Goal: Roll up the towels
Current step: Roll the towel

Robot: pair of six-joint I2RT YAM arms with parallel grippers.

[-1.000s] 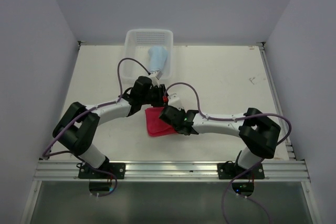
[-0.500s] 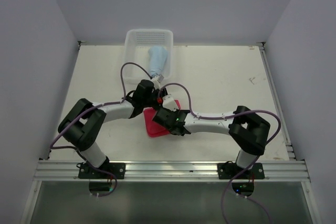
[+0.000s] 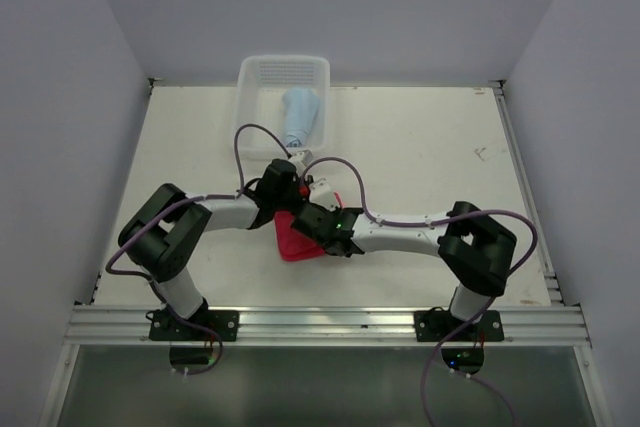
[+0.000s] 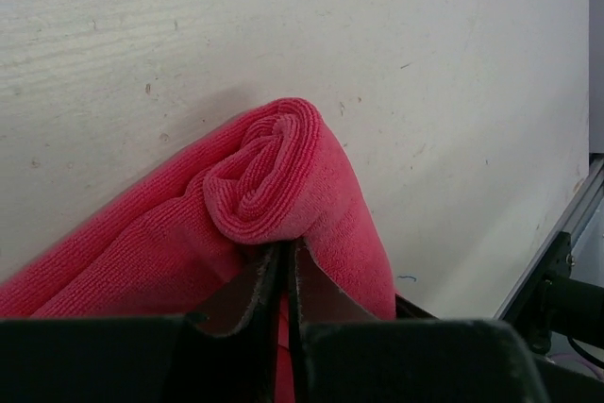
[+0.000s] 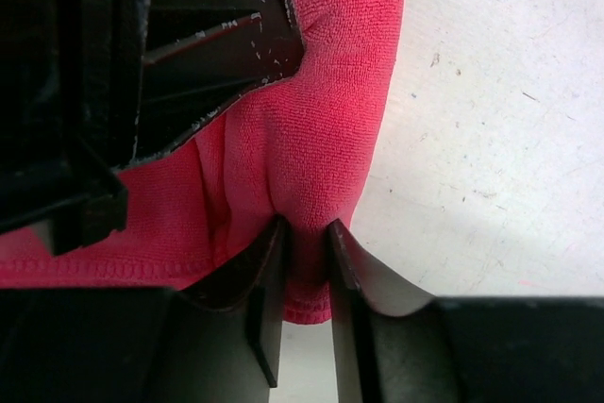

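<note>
The pink-red towel (image 3: 293,240) lies partly rolled on the table between the two arms. Its rolled end (image 4: 269,172) shows as a spiral in the left wrist view. My left gripper (image 4: 285,261) is shut on a thin layer of this towel just below the roll. My right gripper (image 5: 304,247) is shut on a bunched fold at the towel's hemmed edge (image 5: 311,304). In the top view both grippers meet over the towel, left (image 3: 303,190) and right (image 3: 312,219). The light blue towel (image 3: 300,112) lies rolled in the basket.
The white mesh basket (image 3: 283,63) stands at the back of the table, left of centre. The left gripper's black body (image 5: 142,44) fills the upper left of the right wrist view, very close. An aluminium rail (image 3: 320,322) runs along the near edge.
The right gripper has stayed close against the left one. The left jaws have closed onto the pink towel. The right jaws have widened slightly on the fold.
</note>
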